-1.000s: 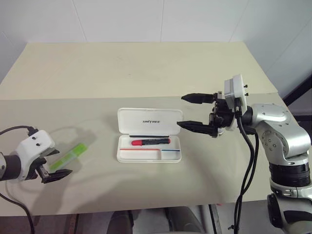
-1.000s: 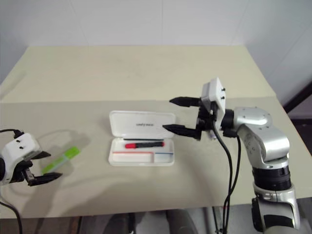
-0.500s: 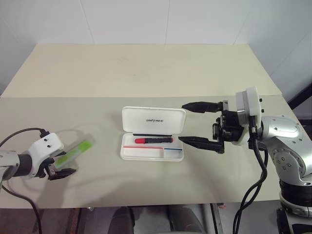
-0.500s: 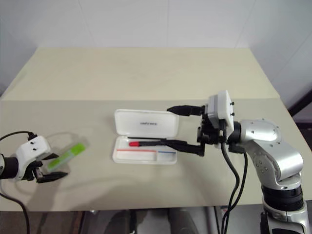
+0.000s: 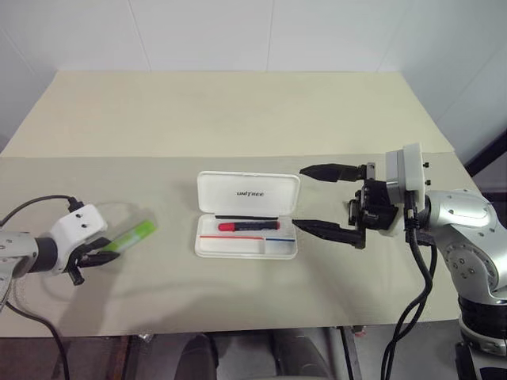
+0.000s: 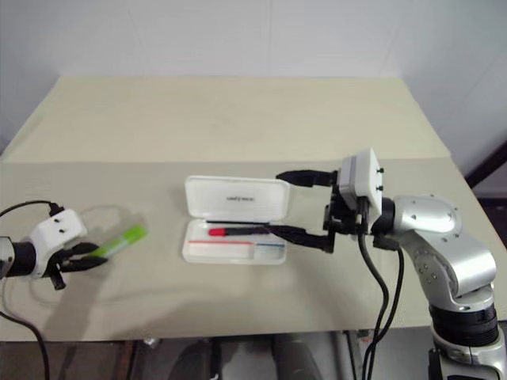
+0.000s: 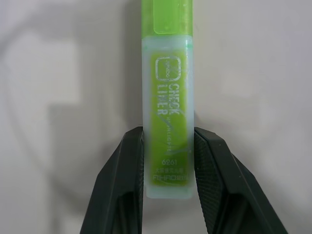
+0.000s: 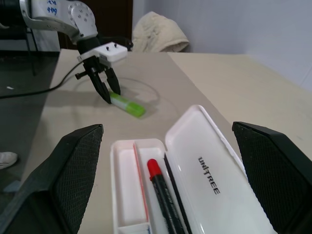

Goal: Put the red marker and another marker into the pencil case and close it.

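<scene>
Lime-green highlighter clamped at its pale end by our left gripper on the table.
We read "CHECK LINER" and "6261" on it; our right gripper stands wide apart beside the open "UNITREE" pencil case, red marker inside.

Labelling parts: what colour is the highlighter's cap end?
The flat translucent highlighter has a brighter lime-green cap end; left wrist view shows it best.

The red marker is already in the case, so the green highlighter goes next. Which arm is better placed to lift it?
Left. The left gripper has its fingers against both sides of the green highlighter on the table. The right gripper hangs open by the pencil case.
</scene>
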Action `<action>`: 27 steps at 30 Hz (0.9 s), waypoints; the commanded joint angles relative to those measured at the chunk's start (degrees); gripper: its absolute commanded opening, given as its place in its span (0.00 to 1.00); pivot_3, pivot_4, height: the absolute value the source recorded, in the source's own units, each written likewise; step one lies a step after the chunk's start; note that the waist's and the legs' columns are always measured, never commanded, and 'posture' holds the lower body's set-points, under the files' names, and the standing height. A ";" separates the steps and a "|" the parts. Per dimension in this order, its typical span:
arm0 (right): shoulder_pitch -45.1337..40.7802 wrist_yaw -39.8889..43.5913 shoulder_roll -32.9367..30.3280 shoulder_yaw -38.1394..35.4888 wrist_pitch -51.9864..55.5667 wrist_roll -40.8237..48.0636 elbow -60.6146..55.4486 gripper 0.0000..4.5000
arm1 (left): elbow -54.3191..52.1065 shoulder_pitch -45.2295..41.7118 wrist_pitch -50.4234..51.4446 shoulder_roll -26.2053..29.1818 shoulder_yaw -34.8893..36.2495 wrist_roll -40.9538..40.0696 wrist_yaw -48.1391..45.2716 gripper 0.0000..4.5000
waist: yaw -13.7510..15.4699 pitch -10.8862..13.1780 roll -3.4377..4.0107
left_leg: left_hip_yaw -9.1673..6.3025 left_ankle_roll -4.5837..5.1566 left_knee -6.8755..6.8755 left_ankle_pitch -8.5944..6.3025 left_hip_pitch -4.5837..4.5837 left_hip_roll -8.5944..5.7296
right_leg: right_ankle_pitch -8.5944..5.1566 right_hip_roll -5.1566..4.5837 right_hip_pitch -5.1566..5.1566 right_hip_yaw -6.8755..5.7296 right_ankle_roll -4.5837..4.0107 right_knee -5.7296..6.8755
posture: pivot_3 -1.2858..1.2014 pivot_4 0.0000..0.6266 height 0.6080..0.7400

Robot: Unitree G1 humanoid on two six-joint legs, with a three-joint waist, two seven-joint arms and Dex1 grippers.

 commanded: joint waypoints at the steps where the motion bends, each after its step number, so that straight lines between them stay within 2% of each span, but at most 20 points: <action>1: 0.19 -0.56 -0.65 -0.47 -1.63 -0.73 0.79 1.00 | -3.12 -3.27 -3.87 0.87 0.27 -2.36 -3.77 0.23 | 0.21 0.00 0.00 | 0.02 -0.09 0.00 -0.06 0.00 0.00 | -0.02 0.00 0.00 0.01 0.07 -0.01 | 0.52 0.24 1.00; 4: 1.38 -0.17 -1.19 -0.55 -2.09 -1.77 2.28 1.00 | -4.78 -5.61 -6.00 1.38 0.18 -5.15 -8.53 0.23 | 0.34 0.00 0.00 | 0.04 -0.19 -0.01 -0.32 -0.05 0.01 | 0.21 0.02 -0.04 -0.03 1.02 -0.04 | 0.52 0.24 1.00; 8: 4.02 0.16 -2.42 -1.42 -3.18 -3.36 4.27 1.00 | -8.58 -9.67 -6.07 1.58 -1.51 -10.08 -14.35 0.23 | 0.50 0.00 0.01 | 0.02 -0.14 -0.04 -0.51 -0.08 0.02 | -0.05 0.04 -0.08 -0.05 1.16 -0.01 | 0.52 0.24 1.00; 12: 6.46 -0.09 -3.50 -2.57 -2.99 -3.62 4.65 1.00 | -12.00 -15.58 -3.43 -0.50 -5.52 -14.04 -15.34 0.23 | 0.60 0.01 0.03 | 0.02 -0.13 -0.01 -0.55 -0.07 0.02 | -0.12 0.05 -0.07 -0.04 1.19 0.03 | 0.52 0.24 1.00; 19: 12.33 -0.59 -6.13 -4.96 -2.46 -3.02 2.03 1.00 | -10.94 -26.43 -2.86 -5.90 -16.71 -12.30 -15.44 0.23 | 1.44 0.02 0.03 | 0.00 -0.09 0.40 -0.55 0.01 -0.06 | -0.04 0.07 0.13 0.04 1.38 0.21 | 0.52 0.24 1.00; 27: 16.91 -2.89 -7.07 -8.52 -1.76 -1.57 -1.77 1.00 | -5.92 -32.54 -4.76 -11.77 -26.08 -6.53 -15.36 0.23 | 1.84 0.01 0.03 | -0.06 -0.02 0.63 -0.49 0.03 -0.12 | 0.00 0.09 0.17 0.10 1.46 0.43 | 0.52 0.24 1.00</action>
